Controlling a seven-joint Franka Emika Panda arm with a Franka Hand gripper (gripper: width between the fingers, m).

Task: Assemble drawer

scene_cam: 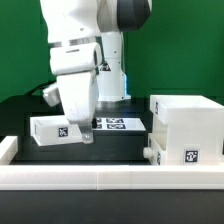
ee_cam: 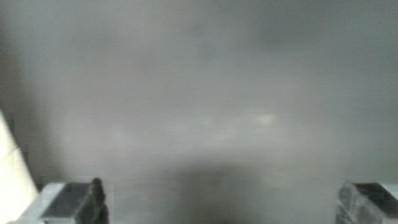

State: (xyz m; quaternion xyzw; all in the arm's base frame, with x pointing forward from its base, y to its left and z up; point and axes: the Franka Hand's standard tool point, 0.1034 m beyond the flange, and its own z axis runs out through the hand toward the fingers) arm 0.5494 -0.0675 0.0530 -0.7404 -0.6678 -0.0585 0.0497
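White tray (scene_cam: 55, 129) just beside fingers (ee_cam: 71, 203), casing (scene_cam: 188, 128) apart

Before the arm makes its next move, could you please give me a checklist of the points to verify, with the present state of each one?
1. End effector open: ok. In the wrist view its fingers stand far apart.
2. Nothing held: ok. Only a blurred grey surface shows between the fingers.
3. Small tray close to the end effector: ok. It lies just to the exterior view's left of the fingertips.
4. Fingers touching or lined up with the tray wall: cannot tell. The wrist view is blurred and shows no tray.
5. Tall casing upright and apart from the arm: ok.
6. Marker board flat on the table behind the end effector: ok.
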